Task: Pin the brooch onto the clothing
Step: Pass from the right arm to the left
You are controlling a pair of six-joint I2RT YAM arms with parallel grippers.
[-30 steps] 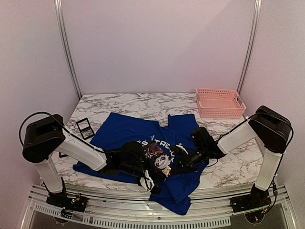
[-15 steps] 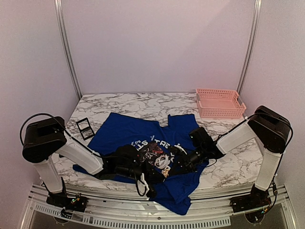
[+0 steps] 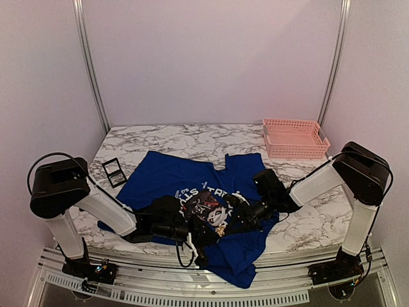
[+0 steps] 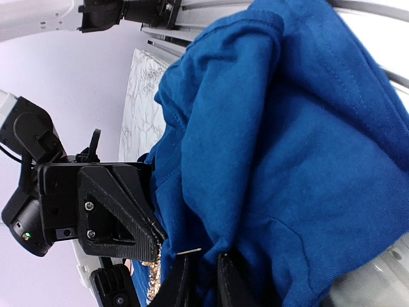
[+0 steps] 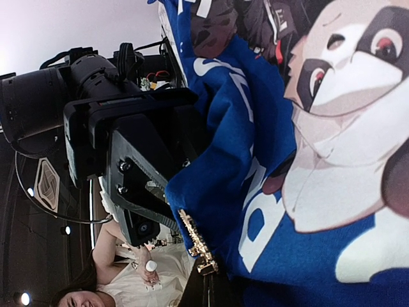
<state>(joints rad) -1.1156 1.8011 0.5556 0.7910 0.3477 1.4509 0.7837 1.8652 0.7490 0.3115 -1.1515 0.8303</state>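
Mid-task: left hand [image 4: 204,272] clamped on a raised fold of the T-shirt [image 3: 166,176] lying on the surface [image 3: 307,220], right hand [image 5: 211,289] closed on the gold brooch [image 5: 195,245] against that fold, seemingly not yet fastened.

The left gripper [image 4: 204,286] is cut off by the bottom edge of its wrist view, with a fold of the royal-blue fabric T-shirt [image 4: 287,160] pinched between its dark stubs. At 7 o'clock the small gold brooch [image 4: 152,284] is half hidden behind the black right gripper [image 4: 148,238] and cropped. In the overhead view the brooch is too small to be detailed. In the right wrist view, that gripper's own tips are cropped at 6 o'clock.
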